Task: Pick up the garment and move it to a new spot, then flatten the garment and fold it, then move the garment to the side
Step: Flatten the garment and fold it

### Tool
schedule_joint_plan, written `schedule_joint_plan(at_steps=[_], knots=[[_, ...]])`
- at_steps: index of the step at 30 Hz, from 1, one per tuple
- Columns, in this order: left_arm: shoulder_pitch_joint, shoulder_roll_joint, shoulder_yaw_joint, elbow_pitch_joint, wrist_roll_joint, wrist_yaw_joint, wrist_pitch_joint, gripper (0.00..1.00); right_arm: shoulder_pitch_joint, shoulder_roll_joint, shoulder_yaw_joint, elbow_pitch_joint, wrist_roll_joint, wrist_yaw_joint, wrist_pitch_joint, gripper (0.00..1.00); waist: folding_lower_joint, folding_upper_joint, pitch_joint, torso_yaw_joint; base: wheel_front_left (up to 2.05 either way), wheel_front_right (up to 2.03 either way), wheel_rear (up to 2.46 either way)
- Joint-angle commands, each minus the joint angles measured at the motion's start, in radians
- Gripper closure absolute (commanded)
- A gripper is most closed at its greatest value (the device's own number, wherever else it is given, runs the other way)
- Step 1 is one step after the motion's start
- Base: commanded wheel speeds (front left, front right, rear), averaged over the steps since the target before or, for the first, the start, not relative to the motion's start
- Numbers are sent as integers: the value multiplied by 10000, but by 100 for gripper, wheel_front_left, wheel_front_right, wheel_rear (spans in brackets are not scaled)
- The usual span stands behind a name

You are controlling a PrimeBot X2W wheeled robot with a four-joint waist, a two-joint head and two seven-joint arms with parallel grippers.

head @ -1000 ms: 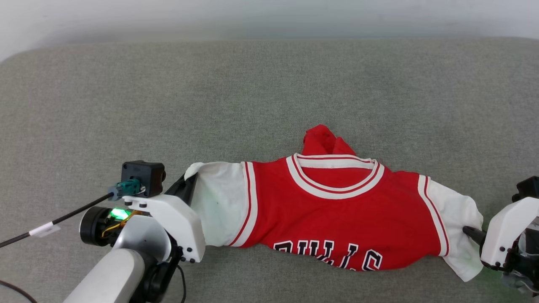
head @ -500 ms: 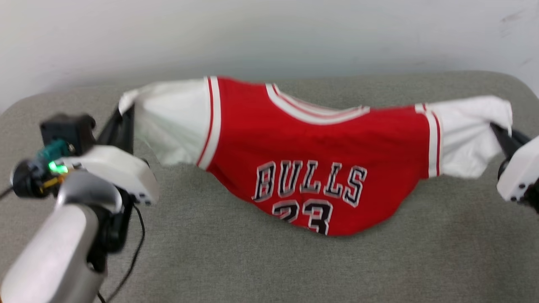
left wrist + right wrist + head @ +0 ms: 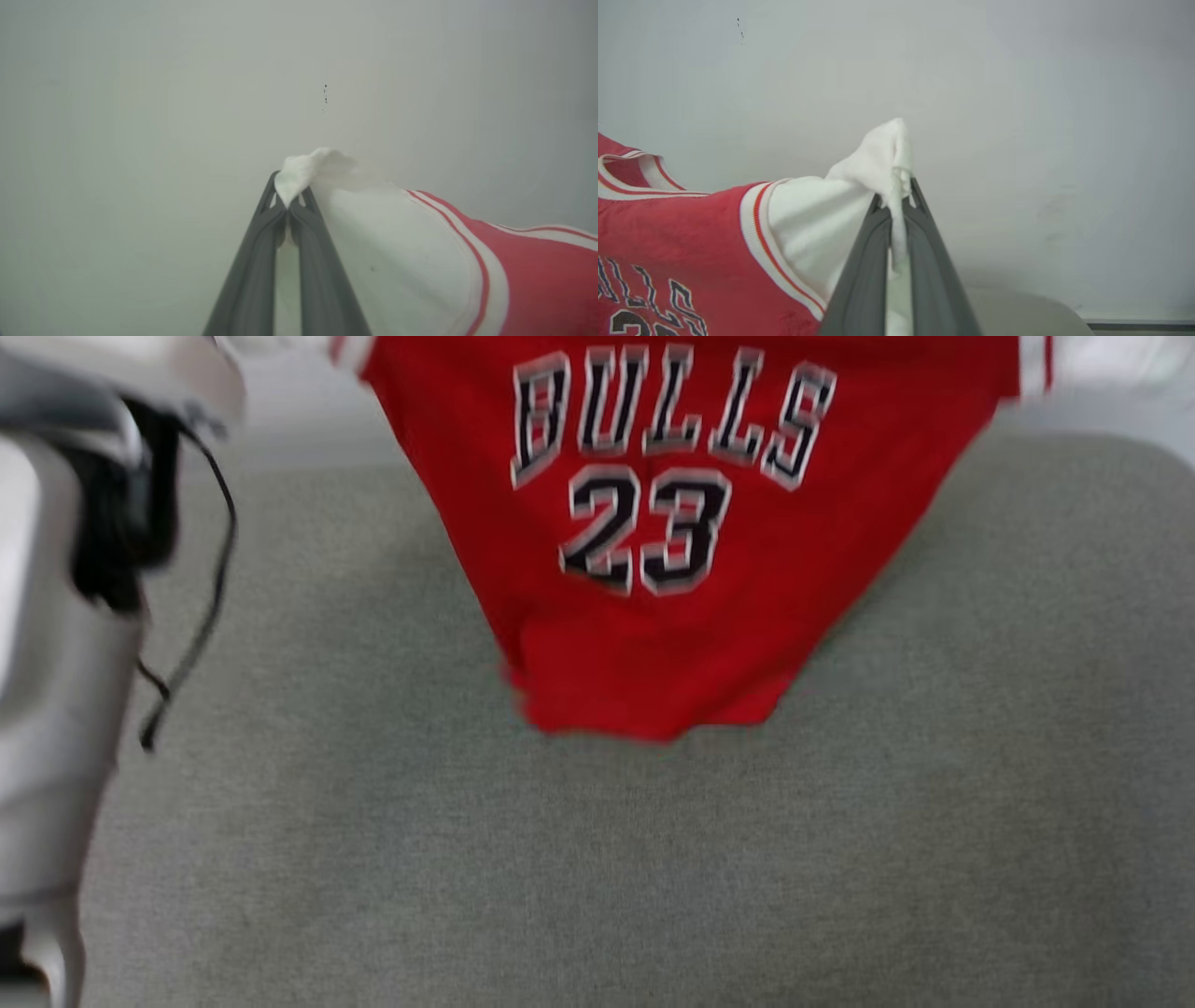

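Above the grey surface (image 3: 840, 859) the garment (image 3: 672, 644) hangs spread, its hem close to the surface. Left fingers (image 3: 250, 275) and right fingers (image 3: 864, 284) each pinch one white sleeve tightly; I judge they should travel together, level and taut, so nothing slips.

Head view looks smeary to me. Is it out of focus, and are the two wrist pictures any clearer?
Head view: it looks like motion blur, smearing the lettering on the garment and the pale left arm at the edge. Left wrist view: crisp on the left gripper and the white sleeve, in flat, even light with no glare. Right wrist view: likewise sharp on the right gripper, in soft light.
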Motion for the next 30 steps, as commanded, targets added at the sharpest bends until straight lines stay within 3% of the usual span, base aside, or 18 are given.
schedule_joint_plan(at_steps=[1,10,17,23,30], knots=[[-687,-95,46,317,39,-120,-99,100,-702,-178,138,123,75,-7,-163,100,0,-1,760,-26,0,0,0],[-4644,-175,317,1668,403,-744,-988,100,-4428,-505,839,1052,473,-7,-1398,100,0,-1,2769,-212,0,0,0],[-6743,-323,358,2328,510,-982,-1204,100,-6720,-485,1348,2136,805,-7,-2201,100,0,-1,4027,-380,0,0,0],[-7395,-539,260,2986,407,-1041,-1094,100,-7824,-431,2169,3256,1155,-7,-2864,100,0,-1,4904,-389,0,0,0],[-7057,-938,62,4035,216,-1124,-1095,100,-8480,-138,3169,4934,1850,-5,-3528,100,0,-1,5499,-245,0,0,0]])
